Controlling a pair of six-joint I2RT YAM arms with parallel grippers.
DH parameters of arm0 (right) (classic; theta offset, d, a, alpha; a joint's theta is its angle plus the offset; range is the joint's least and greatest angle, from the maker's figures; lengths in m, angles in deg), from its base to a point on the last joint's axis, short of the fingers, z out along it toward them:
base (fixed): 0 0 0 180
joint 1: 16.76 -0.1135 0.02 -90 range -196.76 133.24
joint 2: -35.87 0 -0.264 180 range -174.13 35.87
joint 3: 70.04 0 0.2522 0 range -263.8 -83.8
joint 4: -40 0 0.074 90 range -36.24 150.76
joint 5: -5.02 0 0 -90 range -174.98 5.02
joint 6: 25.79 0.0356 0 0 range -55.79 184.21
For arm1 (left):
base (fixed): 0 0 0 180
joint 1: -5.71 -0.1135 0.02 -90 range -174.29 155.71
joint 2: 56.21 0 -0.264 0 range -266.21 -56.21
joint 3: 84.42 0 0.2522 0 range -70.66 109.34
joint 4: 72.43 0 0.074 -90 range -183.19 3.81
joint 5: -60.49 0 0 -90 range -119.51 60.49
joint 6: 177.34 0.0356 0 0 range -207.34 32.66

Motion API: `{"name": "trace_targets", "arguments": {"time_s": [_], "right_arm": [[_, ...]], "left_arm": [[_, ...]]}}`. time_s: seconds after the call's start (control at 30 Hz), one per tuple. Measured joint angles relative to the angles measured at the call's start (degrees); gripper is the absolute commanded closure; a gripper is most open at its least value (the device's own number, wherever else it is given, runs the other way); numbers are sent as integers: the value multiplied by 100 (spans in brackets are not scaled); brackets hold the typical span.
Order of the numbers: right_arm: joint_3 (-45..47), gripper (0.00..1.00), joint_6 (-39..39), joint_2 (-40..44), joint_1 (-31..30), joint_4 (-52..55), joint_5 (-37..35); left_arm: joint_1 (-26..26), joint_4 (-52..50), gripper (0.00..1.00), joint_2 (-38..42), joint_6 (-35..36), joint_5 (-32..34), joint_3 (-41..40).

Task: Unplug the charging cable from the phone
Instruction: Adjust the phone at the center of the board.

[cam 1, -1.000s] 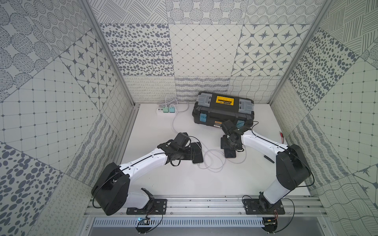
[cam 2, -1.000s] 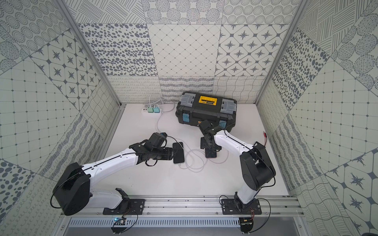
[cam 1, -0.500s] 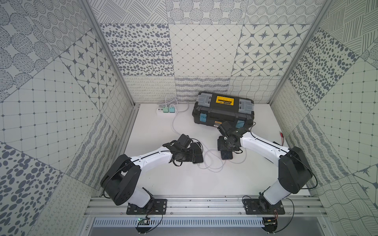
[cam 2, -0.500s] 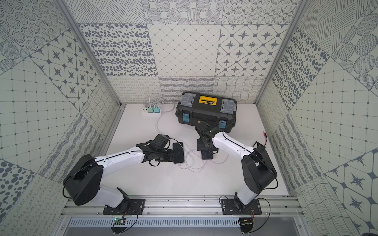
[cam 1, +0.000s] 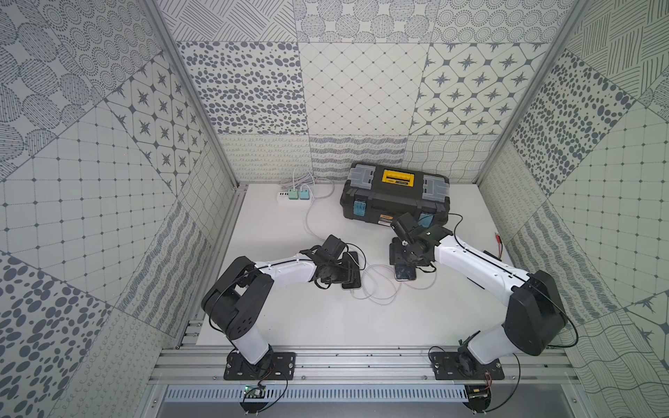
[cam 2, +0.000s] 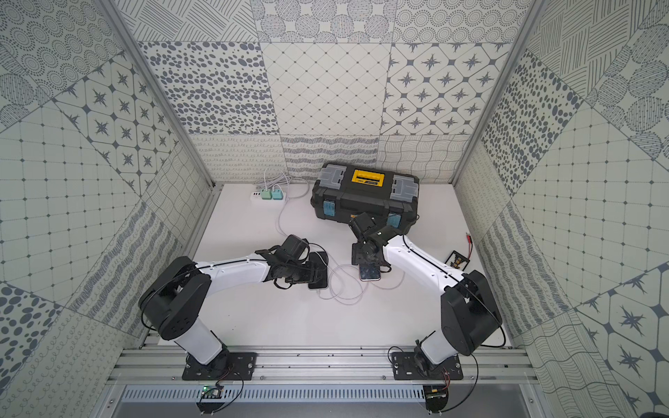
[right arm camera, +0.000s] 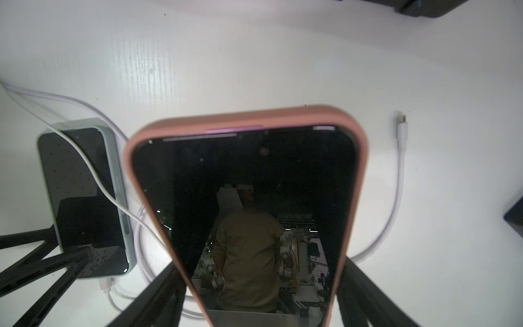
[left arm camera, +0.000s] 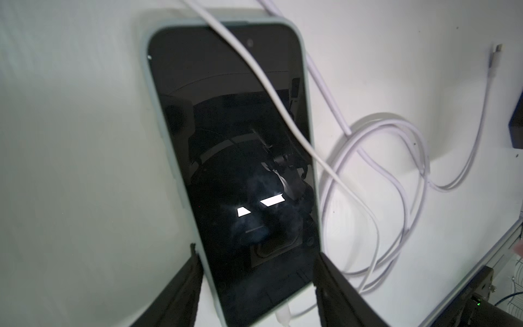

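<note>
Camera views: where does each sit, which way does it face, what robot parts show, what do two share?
Top views: high over the base rail, facing down and back; left arm, right arm.
Left wrist: on left arm, facing green-cased phone; jaws flank it.
Right wrist: on right arm, facing pink-cased phone; jaws flank it.
Shared: both wrist views show the green-cased phone.
</note>
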Motion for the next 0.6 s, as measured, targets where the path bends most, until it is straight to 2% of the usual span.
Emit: {"name": "trace_targets", "arguments": {"time_s": [0.37, 0.6], "right_arm": [[-184, 45, -2, 7, 138, 168, -11], [-623, 45, 2, -39, 118, 382, 46]], "left_arm": [[289, 223, 36, -581, -109, -234, 590], [264, 195, 33, -354, -170, -238, 588]]}}
